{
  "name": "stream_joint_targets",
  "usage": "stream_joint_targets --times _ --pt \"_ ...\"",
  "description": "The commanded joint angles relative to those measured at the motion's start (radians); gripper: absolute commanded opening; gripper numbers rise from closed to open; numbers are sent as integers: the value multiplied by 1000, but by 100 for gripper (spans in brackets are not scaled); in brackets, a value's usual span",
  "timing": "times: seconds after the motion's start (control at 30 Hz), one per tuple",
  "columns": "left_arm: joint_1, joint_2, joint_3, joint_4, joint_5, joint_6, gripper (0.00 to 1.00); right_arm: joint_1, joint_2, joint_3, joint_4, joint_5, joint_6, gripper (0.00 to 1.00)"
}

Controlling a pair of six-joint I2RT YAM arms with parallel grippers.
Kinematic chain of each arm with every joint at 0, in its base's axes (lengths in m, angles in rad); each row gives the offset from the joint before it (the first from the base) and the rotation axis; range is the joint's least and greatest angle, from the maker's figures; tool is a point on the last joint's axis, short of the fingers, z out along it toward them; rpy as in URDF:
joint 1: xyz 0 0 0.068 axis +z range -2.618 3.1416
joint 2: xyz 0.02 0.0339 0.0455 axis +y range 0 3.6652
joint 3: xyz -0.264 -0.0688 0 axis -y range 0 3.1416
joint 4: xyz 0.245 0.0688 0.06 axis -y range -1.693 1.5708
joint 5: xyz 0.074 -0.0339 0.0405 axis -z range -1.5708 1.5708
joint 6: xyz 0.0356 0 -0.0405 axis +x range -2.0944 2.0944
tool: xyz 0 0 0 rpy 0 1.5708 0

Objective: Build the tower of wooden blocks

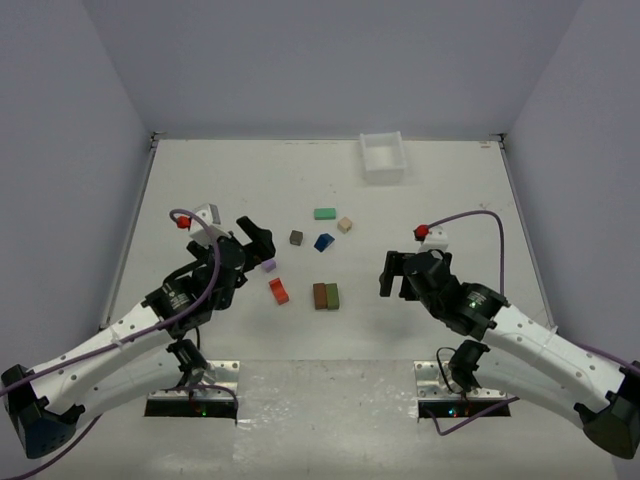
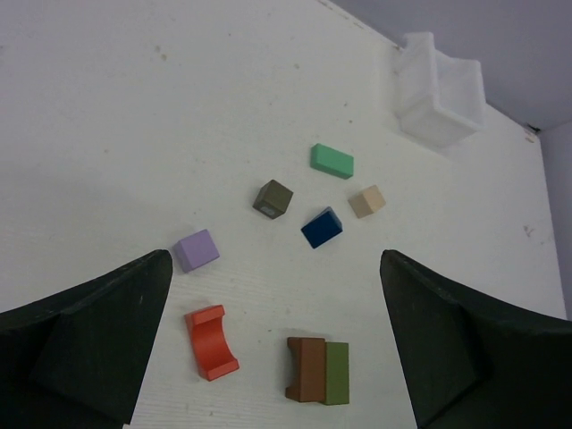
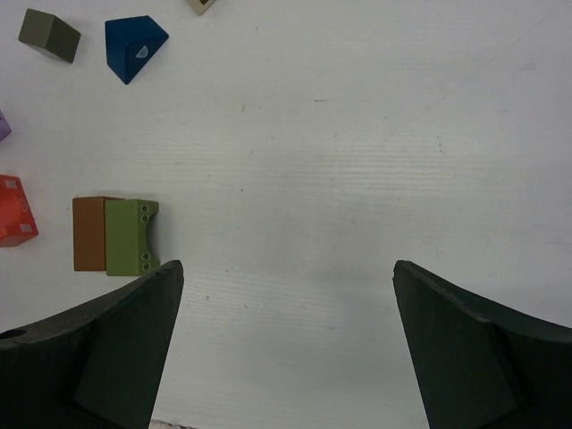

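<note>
Most blocks lie singly on the desk [image 1: 250,180]. We find the left jaws released and holding nothing. The red-orange arch block [image 2: 212,342] and the touching brown block [image 2: 307,368] and olive block [image 2: 336,373] lie between them, with the purple cube [image 2: 196,249] just ahead of one jaw. The right jaws are likewise released. The brown-olive pair sits just ahead of one jaw, and the blue roof block [image 3: 134,45] lies farther ahead.

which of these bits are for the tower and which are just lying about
For the tower: red-orange block, brown block, olive block, purple block, blue block, dark grey block, green block, beige block.
Just lying about: white tray.
</note>
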Motion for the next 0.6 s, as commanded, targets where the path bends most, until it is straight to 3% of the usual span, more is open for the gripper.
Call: stream_joint_targets --times 0.0,0.57 --pt "-3 8 7 -53 -32 -49 100 1 4 -9 5 31 -27 99" --pt "-3 80 19 -47 4 -26 100 1 115 18 26 6 -114 99"
